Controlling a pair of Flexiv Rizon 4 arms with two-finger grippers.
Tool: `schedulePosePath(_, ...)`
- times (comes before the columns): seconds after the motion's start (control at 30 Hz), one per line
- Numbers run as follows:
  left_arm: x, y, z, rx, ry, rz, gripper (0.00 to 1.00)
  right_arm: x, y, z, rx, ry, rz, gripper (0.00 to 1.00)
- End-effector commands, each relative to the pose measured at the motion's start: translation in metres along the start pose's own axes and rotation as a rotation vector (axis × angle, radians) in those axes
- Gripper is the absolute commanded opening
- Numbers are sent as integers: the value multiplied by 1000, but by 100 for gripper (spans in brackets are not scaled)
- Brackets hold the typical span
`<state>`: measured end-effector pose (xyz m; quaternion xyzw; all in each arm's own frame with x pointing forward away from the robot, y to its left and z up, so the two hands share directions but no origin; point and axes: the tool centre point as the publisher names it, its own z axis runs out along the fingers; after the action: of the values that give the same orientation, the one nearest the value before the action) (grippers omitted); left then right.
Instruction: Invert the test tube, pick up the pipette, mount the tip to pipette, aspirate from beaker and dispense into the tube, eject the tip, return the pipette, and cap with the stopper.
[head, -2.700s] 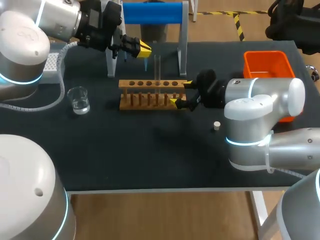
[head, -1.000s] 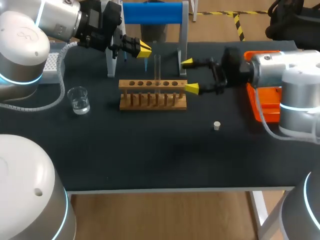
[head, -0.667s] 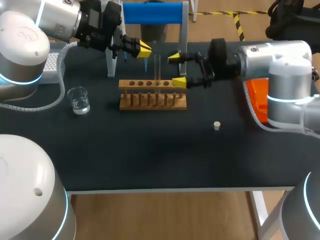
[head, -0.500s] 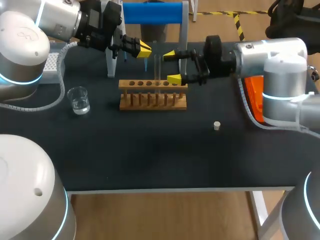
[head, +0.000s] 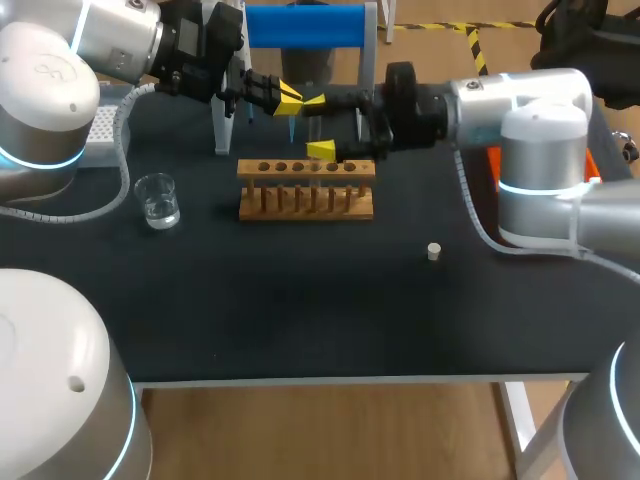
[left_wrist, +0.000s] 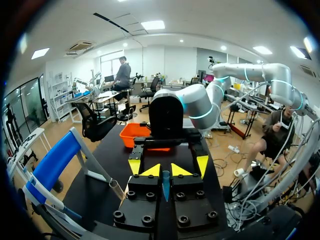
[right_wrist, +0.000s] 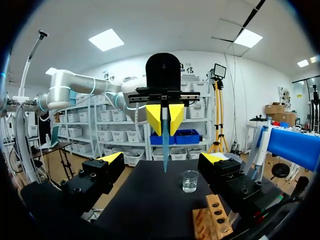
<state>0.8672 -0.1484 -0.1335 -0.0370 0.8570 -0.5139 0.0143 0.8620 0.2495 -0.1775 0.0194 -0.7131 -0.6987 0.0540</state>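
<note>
The left claw (head: 287, 98) is clamping the pipette (right_wrist: 164, 145) between fingers that are nearly touching. It is holding the pipette above and just behind the wooden rack (head: 305, 190), blue tip pointing down. The right claw (head: 319, 125) is gaping wide and holding nothing. Its yellow fingers are sitting one to each side of the pipette's line, above the glass test tube (head: 314, 128), which is standing upright in the rack, outside them. Neither finger seems to be touching the glass, though it is hard to make out. The beaker (head: 157, 200) is sitting well to the rack's left, and the stopper (head: 433, 251) is lying on the worktop (head: 300, 310) off its front right corner.

The tightest spot is probably behind the rack, where the right claw's far finger is sitting very close to the pipette. A small drift by either arm could be knocking the tip loose or bending it. If the right claw is closing off-centre, it could be knocking or tilting the pipette.
</note>
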Motion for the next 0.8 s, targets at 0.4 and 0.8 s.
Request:
schedulePosePath(0.4,0,0,-1,-1,3,0,0,-12,2,29,-24,-5,-4,100)
schedulePosePath(0.8,0,0,-1,-1,3,0,0,-12,7,36,-46,16,-28,94)
